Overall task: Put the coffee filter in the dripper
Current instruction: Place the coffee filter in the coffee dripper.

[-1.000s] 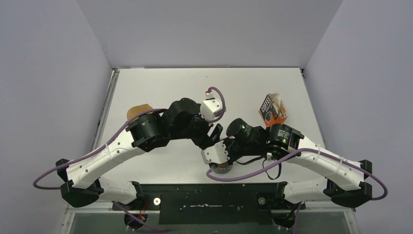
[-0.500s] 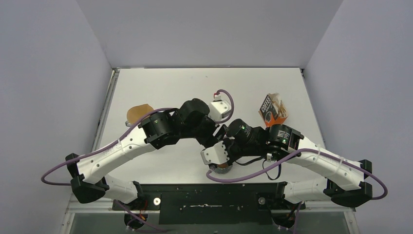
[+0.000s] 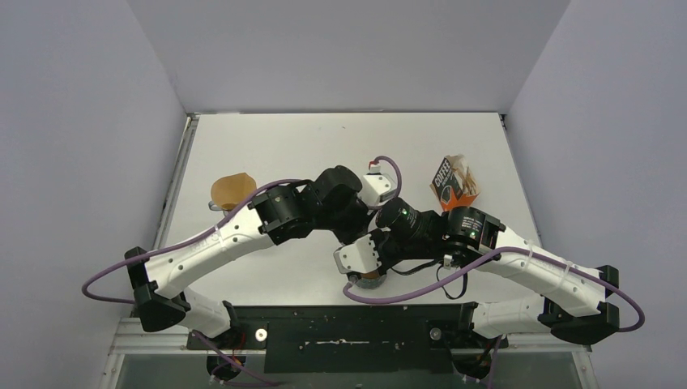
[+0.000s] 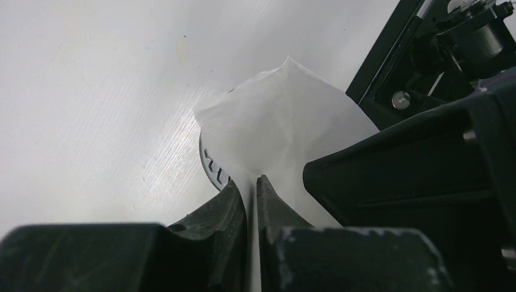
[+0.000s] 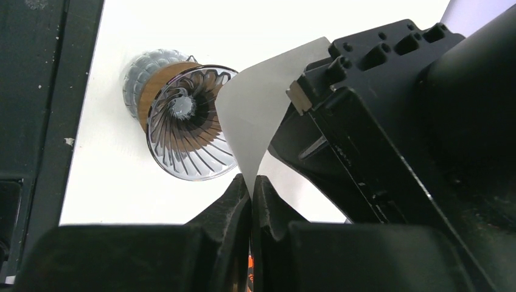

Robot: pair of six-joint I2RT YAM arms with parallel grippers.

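Note:
The white coffee filter (image 5: 255, 115) hangs in the air between both grippers. My right gripper (image 5: 251, 179) is shut on its lower tip. In the left wrist view my left gripper (image 4: 251, 181) is shut on another edge of the coffee filter (image 4: 280, 115). The smoky dripper (image 5: 188, 131) with a brown ring collar lies on the table below and beside the filter, mouth toward the right wrist camera. Its rim (image 4: 209, 163) peeks out behind the paper. From above, the arms hide the filter and only a bit of the dripper (image 3: 371, 279) shows.
An orange and black coffee bag (image 3: 454, 185) stands at the right of the table. A tan-brown paper cone (image 3: 231, 190) sits at the left edge. The black base rail (image 3: 348, 328) runs along the near edge. Both wrists crowd together at mid-table.
The left arm has come down a little beside the right gripper, and its jaws have closed from open onto the filter. The right arm has stayed still.

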